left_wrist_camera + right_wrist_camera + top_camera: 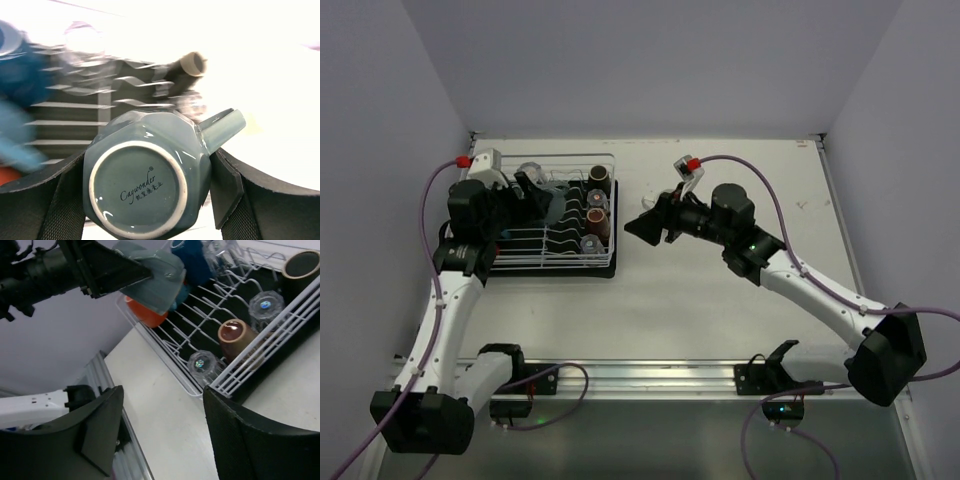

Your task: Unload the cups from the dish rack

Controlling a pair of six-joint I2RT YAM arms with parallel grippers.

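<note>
Left end effector (142,197) clamped on grey-blue mug (150,135); right end effector (162,430) apart; orange mug (145,317) beneath

left wrist view: the dish rack (80,120) behind the grey-blue mug (145,175) is a blur, and the blue cup (15,70) at the rack's left is smeared and cut by the edge. right wrist view: the orange mug (145,317) inside the rack is mostly hidden behind the grey-blue mug; the brown cup (301,264) at the rack's end is cropped.
</note>
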